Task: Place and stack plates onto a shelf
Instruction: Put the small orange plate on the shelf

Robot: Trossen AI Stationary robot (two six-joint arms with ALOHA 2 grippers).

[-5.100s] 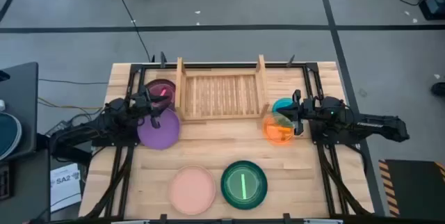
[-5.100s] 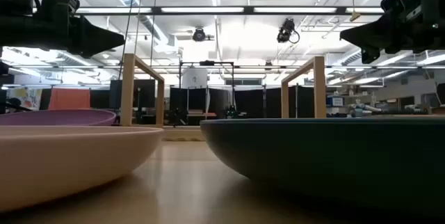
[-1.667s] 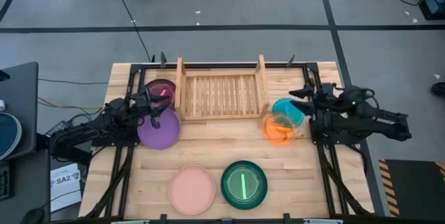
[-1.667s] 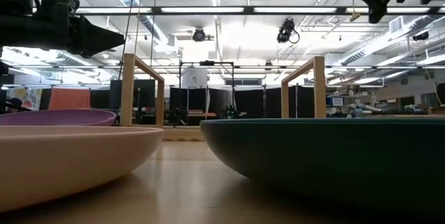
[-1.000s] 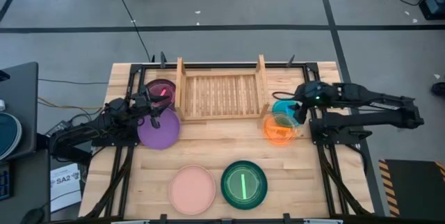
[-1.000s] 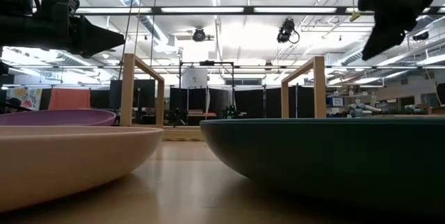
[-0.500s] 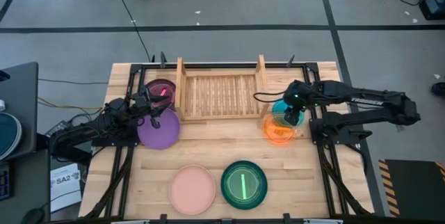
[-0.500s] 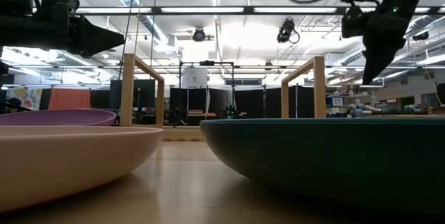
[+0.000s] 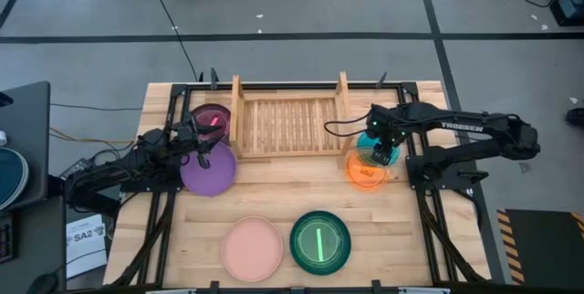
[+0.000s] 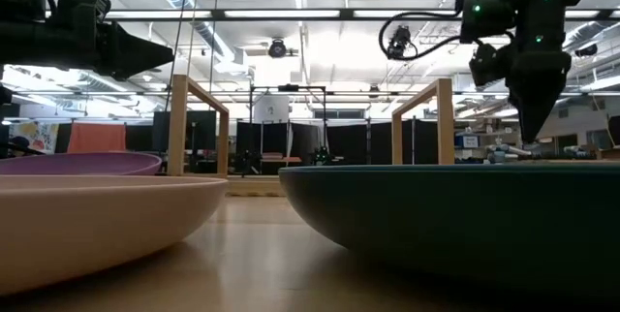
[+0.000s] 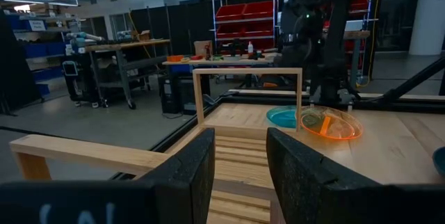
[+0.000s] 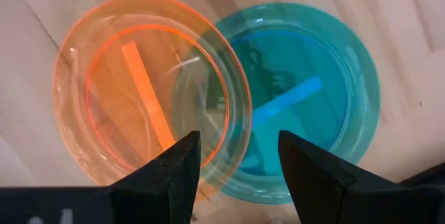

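Fingers spread on both grippers: the left gripper (image 9: 203, 145) waits over the purple plate (image 9: 208, 168), empty. The shelf (image 9: 290, 127) holds nothing yet. The right gripper (image 9: 381, 143) points down over the overlapping orange plate (image 12: 149, 99) and cyan plate (image 12: 299, 102); it likely needs to descend and pinch a rim.

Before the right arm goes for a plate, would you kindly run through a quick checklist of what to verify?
1. Right gripper open: ok, fingers spread.
2. Right gripper above the small plates: ok, it points down where the orange plate overlaps the blue plate.
3. Single plate lined up: not ok, the orange rim rests on the blue one.
4. Shelf free: ok, slats bare.
5. Left gripper out of the way: ok, open, waiting near the purple plate.
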